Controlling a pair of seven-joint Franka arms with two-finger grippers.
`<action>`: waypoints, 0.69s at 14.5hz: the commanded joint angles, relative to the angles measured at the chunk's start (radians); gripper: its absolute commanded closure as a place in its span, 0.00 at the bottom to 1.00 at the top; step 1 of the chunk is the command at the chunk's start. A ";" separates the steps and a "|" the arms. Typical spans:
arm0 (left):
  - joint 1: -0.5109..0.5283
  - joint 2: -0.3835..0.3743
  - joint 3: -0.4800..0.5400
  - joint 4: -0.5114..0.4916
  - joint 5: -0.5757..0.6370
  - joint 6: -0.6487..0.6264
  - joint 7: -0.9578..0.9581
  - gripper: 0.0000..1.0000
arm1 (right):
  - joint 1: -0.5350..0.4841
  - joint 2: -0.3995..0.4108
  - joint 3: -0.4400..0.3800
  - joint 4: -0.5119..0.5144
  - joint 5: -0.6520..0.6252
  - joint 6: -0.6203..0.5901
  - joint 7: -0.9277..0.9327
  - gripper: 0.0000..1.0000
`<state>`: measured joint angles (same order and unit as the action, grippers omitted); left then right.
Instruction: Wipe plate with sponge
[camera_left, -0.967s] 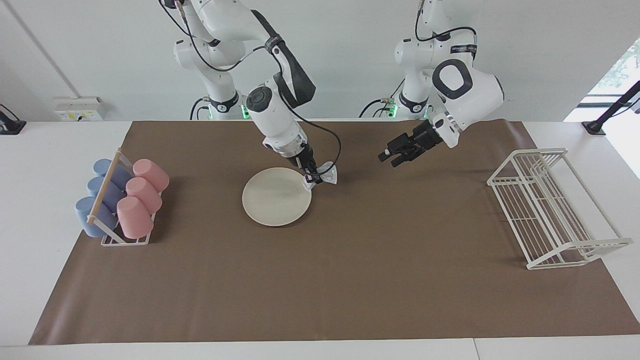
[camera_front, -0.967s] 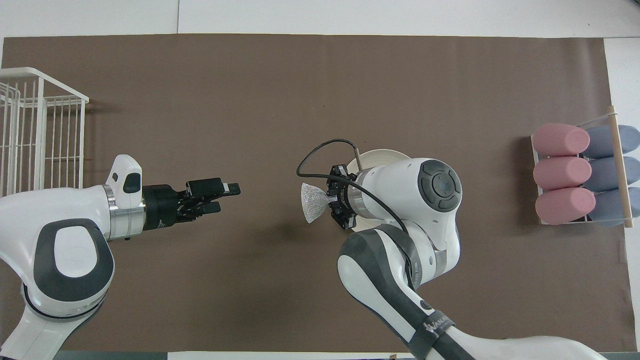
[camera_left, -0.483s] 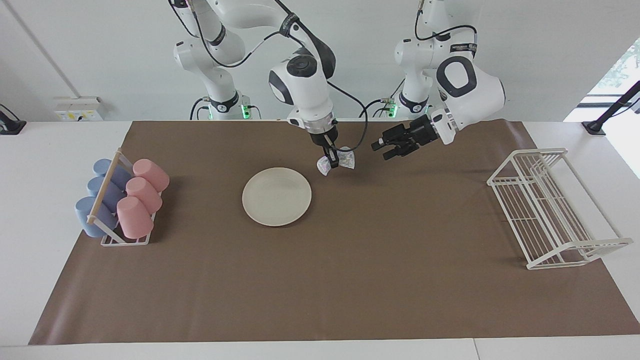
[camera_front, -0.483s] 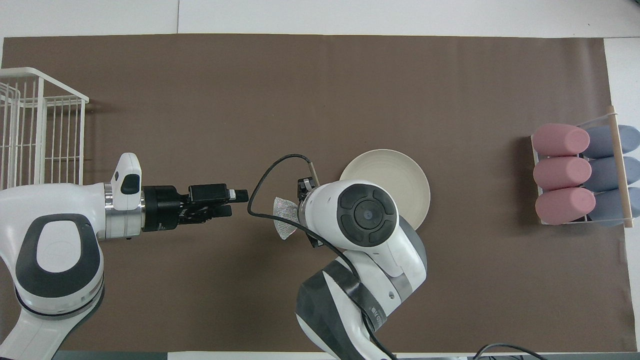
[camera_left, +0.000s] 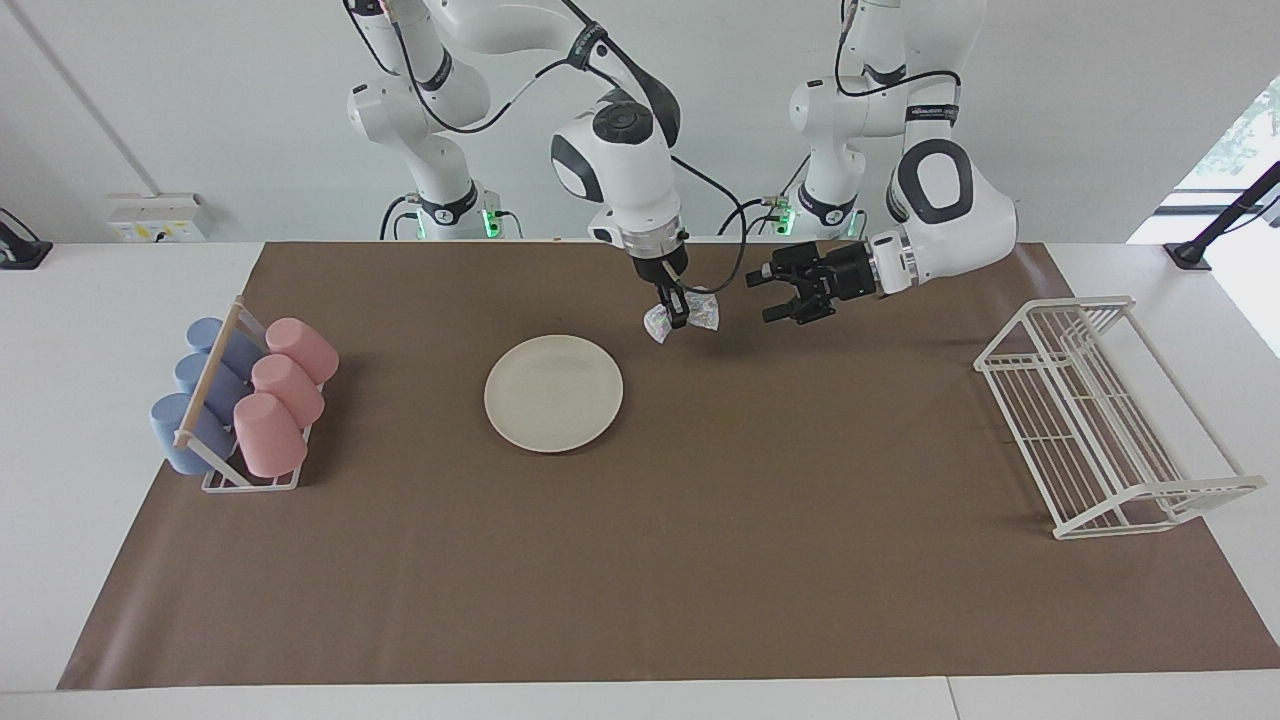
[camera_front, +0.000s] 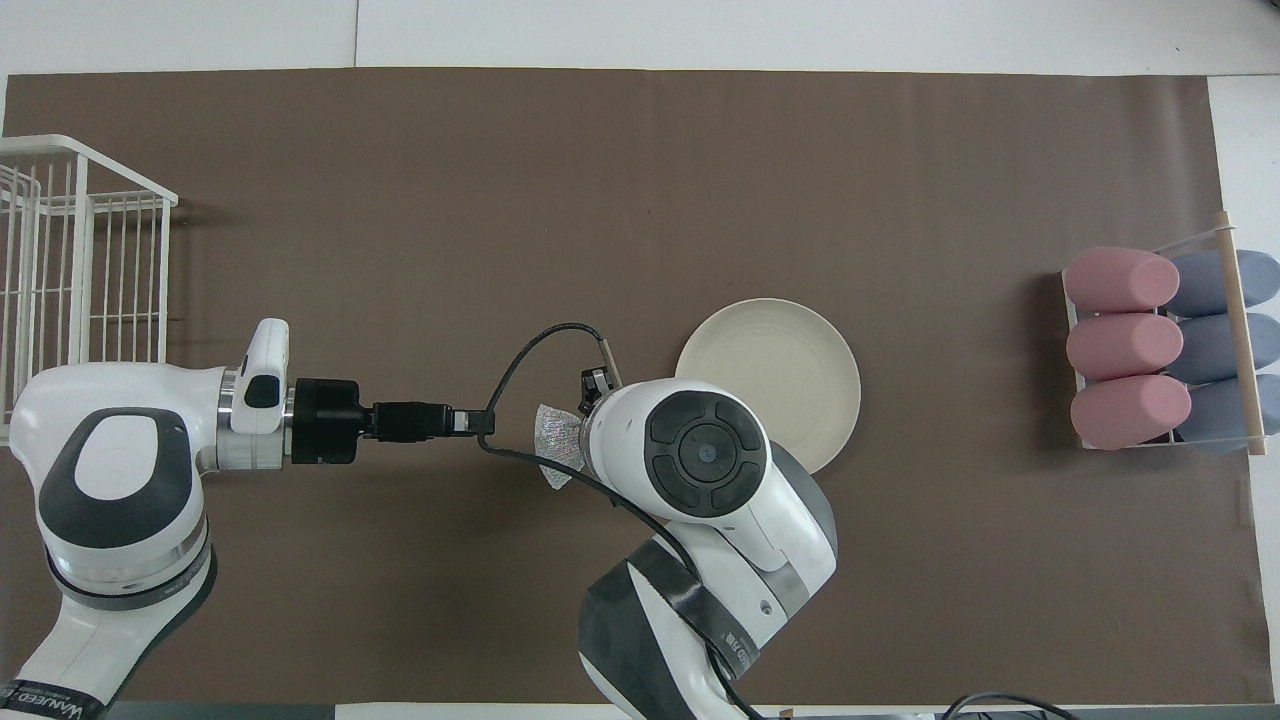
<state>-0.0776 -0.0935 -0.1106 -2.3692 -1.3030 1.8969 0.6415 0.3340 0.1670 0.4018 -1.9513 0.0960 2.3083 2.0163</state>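
Currently the right gripper (camera_left: 677, 318) hangs above the brown mat (camera_left: 700, 560), its fingers pinched on the sponge (camera_left: 697, 314) — the shiny silvery pad bulges out on both sides of the fingertips and hangs clear of the mat. In the overhead view the right arm's wrist covers most of the gripper, and only a corner of the sponge (camera_front: 556, 456) shows, at about nine o'clock from the wrist.

Taking the plate (camera_left: 553, 392) as the centre of a clock in the facing view, the sponge sits at roughly two o'clock, off the plate and over bare mat. The plate lies flat on the mat with nothing on it; in the overhead view its rim (camera_front: 770, 306) is partly covered by the right arm at about seven o'clock.

At three o'clock from the sponge in the facing view the left gripper (camera_left: 772, 293) is raised over the mat, pointing sideways at the sponge with its fingers spread apart — near it, not touching.

Toward the right arm's end of the table a cup rack (camera_left: 245, 478) holds pink cups (camera_left: 287, 390) and blue cups (camera_left: 192, 405) lying on their sides. Toward the left arm's end stands a white wire rack (camera_left: 1105, 415).
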 joint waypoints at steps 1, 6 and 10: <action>-0.051 0.035 0.003 0.004 -0.061 0.010 0.055 0.00 | -0.004 0.009 0.003 0.026 -0.027 -0.010 0.036 1.00; -0.126 0.048 0.003 0.004 -0.116 0.067 0.052 0.00 | -0.006 0.011 0.003 0.026 -0.027 -0.006 0.036 1.00; -0.128 0.048 0.003 0.004 -0.116 0.071 0.052 0.73 | -0.006 0.012 0.003 0.026 -0.029 -0.004 0.036 1.00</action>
<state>-0.1940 -0.0500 -0.1139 -2.3677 -1.4016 1.9511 0.6815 0.3340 0.1677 0.4012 -1.9411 0.0960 2.3083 2.0183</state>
